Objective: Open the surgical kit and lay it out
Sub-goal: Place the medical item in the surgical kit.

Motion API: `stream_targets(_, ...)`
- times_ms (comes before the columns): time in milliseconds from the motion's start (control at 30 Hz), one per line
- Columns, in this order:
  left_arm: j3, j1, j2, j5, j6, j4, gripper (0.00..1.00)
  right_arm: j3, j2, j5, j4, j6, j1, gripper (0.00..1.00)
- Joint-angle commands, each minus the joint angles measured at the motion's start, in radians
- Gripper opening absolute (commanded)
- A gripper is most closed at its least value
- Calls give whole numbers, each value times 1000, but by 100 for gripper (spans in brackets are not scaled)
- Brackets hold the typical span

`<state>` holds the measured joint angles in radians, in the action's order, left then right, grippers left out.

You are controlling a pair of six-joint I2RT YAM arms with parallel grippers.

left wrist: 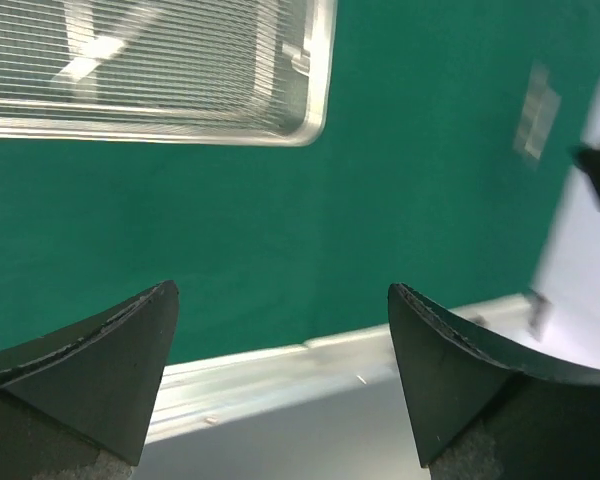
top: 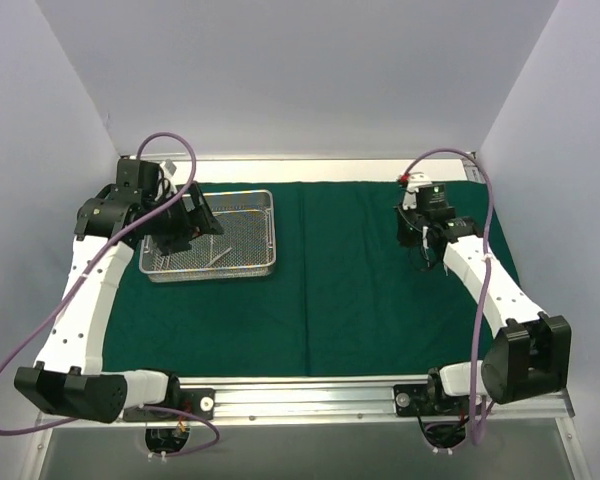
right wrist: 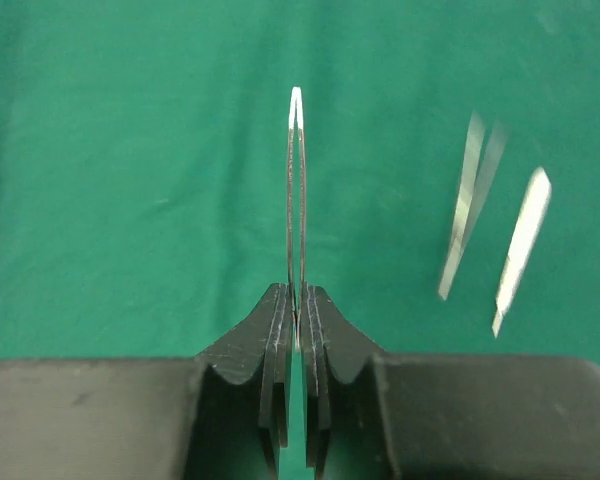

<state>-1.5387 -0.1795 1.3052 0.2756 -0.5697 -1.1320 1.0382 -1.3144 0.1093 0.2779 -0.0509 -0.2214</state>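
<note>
My right gripper (right wrist: 296,300) is shut tight on a pair of thin steel tweezers (right wrist: 296,180), with the tips sticking out ahead over the green cloth (top: 350,280). The cloth lies open and flat on the table. I think the job now is to lay the tweezers down on it.

To do that well, I would go down slowly until the tweezers lie almost flat on the cloth, and only then let go, so they do not drop or bounce.

Two steel pieces (right wrist: 468,210) lie on the cloth just to the right of them. They look blurry to me, so I cannot tell what they are. I want a bare spot beside them, not on top of them.

My left gripper (left wrist: 283,300) is wide open and holds nothing. It hangs over the wire tray (top: 273,240) on the left of the cloth, well apart from the right arm. One thin tool (top: 218,257) lies in the tray.
</note>
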Motion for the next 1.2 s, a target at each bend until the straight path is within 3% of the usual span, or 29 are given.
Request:
stream_targets(0,-38,14,-29,-226,54,-115,94,2,-28,-72,41,164,86,0)
stream_targets(267,-46,23,46,-225,166,-37,94,5,-202,-177,81,91,169,0)
stream_targets(467,-107,25,104,-216,180,-5,94,52,-325,-140,40,36,200,0)
stream_targets(1167,-86,83,149,-111,179,40,95,54,-437,-135,-16,10,200,0)
